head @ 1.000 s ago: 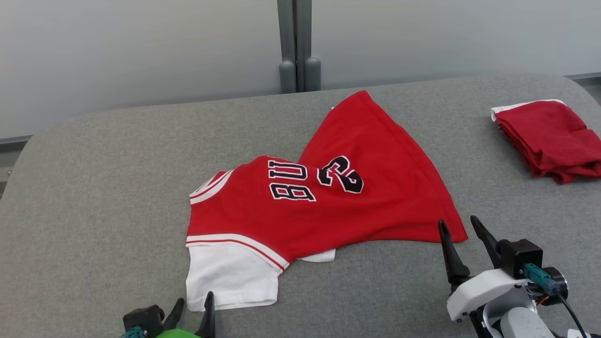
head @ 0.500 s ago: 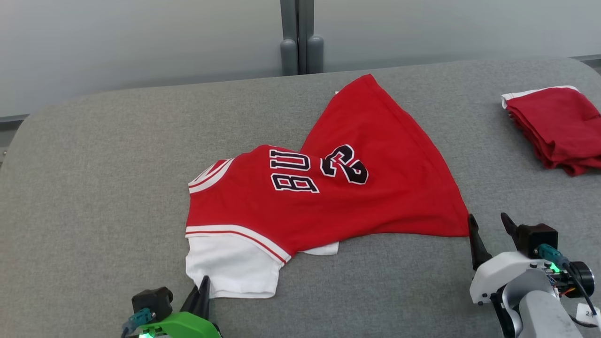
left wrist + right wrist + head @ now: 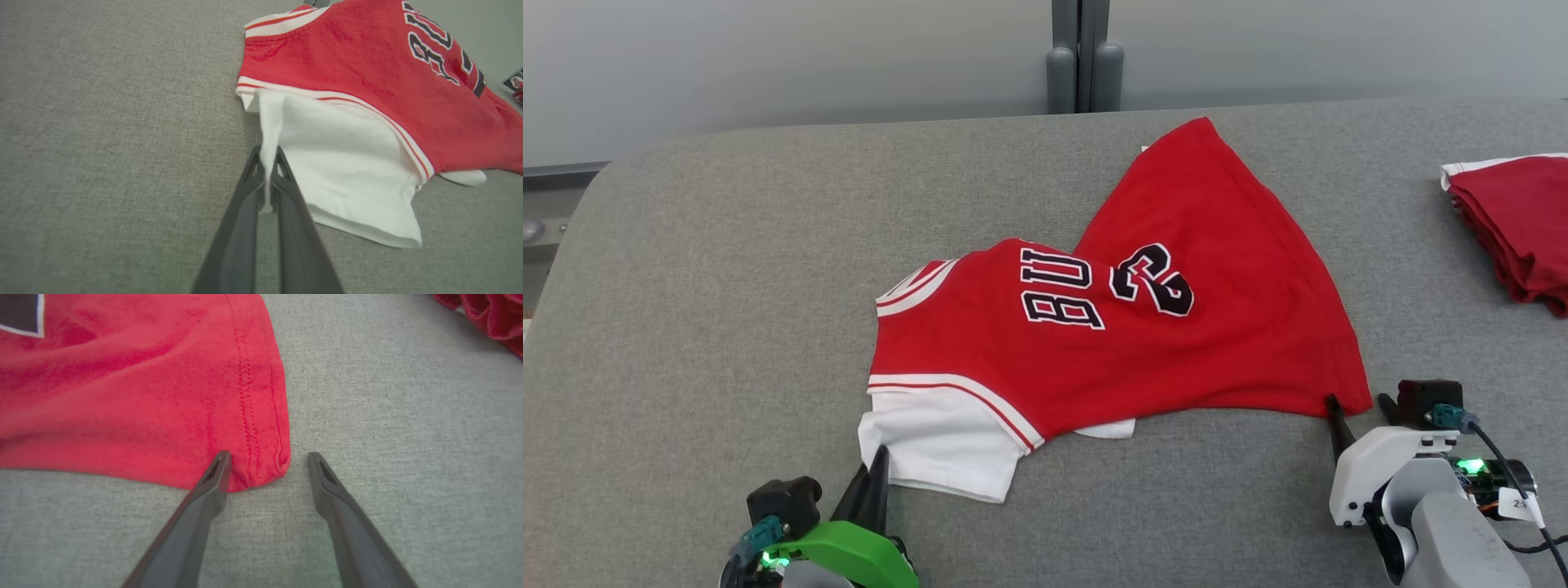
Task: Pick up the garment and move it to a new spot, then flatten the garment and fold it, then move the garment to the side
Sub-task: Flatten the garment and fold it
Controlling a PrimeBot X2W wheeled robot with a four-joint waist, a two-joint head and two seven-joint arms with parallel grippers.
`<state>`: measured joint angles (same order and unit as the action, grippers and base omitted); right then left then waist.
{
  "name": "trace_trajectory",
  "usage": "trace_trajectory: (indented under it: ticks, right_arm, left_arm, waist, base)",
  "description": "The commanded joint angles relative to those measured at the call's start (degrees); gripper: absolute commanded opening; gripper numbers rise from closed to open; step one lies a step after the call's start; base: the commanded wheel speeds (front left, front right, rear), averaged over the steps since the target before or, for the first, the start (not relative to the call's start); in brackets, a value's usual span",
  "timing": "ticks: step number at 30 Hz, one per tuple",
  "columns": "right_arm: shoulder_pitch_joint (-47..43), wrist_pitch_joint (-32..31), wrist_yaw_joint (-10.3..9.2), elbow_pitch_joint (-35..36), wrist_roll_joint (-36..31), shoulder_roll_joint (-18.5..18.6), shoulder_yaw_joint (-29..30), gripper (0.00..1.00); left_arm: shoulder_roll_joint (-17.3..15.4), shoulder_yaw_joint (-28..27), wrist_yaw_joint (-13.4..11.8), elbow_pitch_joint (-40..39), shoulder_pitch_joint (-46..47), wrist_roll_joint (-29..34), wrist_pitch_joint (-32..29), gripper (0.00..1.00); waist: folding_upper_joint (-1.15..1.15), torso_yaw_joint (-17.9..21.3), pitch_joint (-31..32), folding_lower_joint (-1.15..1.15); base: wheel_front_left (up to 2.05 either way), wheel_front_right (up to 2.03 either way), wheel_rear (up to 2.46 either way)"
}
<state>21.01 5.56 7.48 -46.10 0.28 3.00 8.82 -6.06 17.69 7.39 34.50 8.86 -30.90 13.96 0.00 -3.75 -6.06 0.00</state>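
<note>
The jersey (image 3: 1176,359) looks soft and light: our left pincer (image 3: 268,150) clamps its white sleeve edge, our right pincer (image 3: 269,455) stands wide astride the hem corner.

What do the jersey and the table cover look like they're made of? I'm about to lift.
Jersey: soft, matte red knit, probably cotton or a blend. The signs are its fuzzy surface, double-stitched hem and limp folds.
Its white sleeve looks like the same knit.
Table cover: grey woven cloth of an upholstery type, matte, with a heathered weave visible up close. The exact fibre can't be told.
</note>
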Motion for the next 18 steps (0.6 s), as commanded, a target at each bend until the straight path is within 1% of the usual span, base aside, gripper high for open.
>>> trace_trajectory:
  ticks: [1,2,5,6,9,13,18]
  right_arm:
    - [0.0,-0.5,0.00,-1.3,0.4,-0.2,-0.8,0.42]
    - [0.2,-0.8,0.00,-1.7,0.7,-0.2,-1.3,0.29]
    - [1.4,-1.0,0.00,-2.5,1.7,-0.1,-2.2,0.09]
    - [1.9,-1.0,0.00,-2.6,2.2,-0.1,-2.5,0.00]
    - [3.7,-0.2,0.00,-2.2,3.6,0.0,-3.1,0.00]
    - [5.6,2.4,-0.02,-0.1,6.7,0.0,-4.2,0.00]
    - [7.8,4.7,-0.02,5.6,9.5,0.5,-5.6,0.00]
  left_arm:
    - [-0.5,0.0,0.1,-0.5,0.1,0.0,0.3,0.00]
    - [-0.5,0.1,0.1,-0.7,0.1,0.0,0.3,0.00]
    - [-0.6,0.2,0.1,-1.8,0.3,0.0,0.3,0.00]
    - [-0.6,0.3,0.1,-2.2,0.4,-0.1,0.3,0.00]
    - [-0.4,0.1,0.1,-3.9,0.6,-1.6,-0.2,0.00]
    - [-1.3,0.1,0.1,-8.0,1.5,-4.0,-0.1,0.00]
    - [-5.0,-0.3,0.1,-16.3,2.9,-5.6,-0.8,0.00]
  waist:
    - [0.00,0.1,0.1,0.00]
    - [0.00,0.2,0.2,0.00]
    - [0.00,0.3,0.4,0.00]
    - [0.00,0.3,0.5,0.00]
    - [0.00,0.5,0.9,0.00]
    - [0.00,1.0,2.0,0.00]
    - [0.00,2.2,4.2,0.00]
  base:
    - [0.00,0.00,0.00]
    - [0.00,0.00,0.00]
    - [0.00,0.00,0.00]
    - [0.00,0.00,0.00]
    - [0.00,0.00,0.00]
    - [0.00,0.00,0.00]
    - [0.00,0.00,0.00]
